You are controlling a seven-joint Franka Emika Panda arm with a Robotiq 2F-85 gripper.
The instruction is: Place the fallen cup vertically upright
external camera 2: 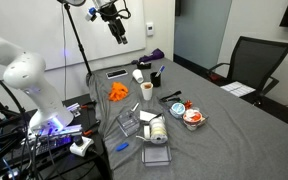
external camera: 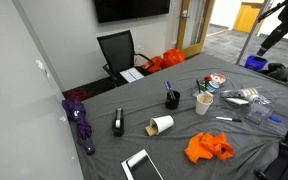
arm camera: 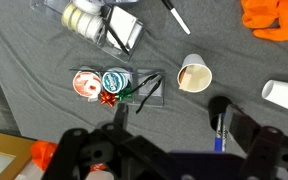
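The fallen cup lies on its side on the grey cloth table, white. It also shows in an exterior view and at the right edge of the wrist view. My gripper hangs high above the table, open and empty. It also shows in an exterior view. In the wrist view its fingers are spread wide, above the black pen-holder cup. The fallen cup is well off to the side of them.
A white cup stands near the black pen-holder cup. An orange cloth, a purple umbrella, a tablet, clear plastic boxes and a round tin lie around. A chair stands beyond the table.
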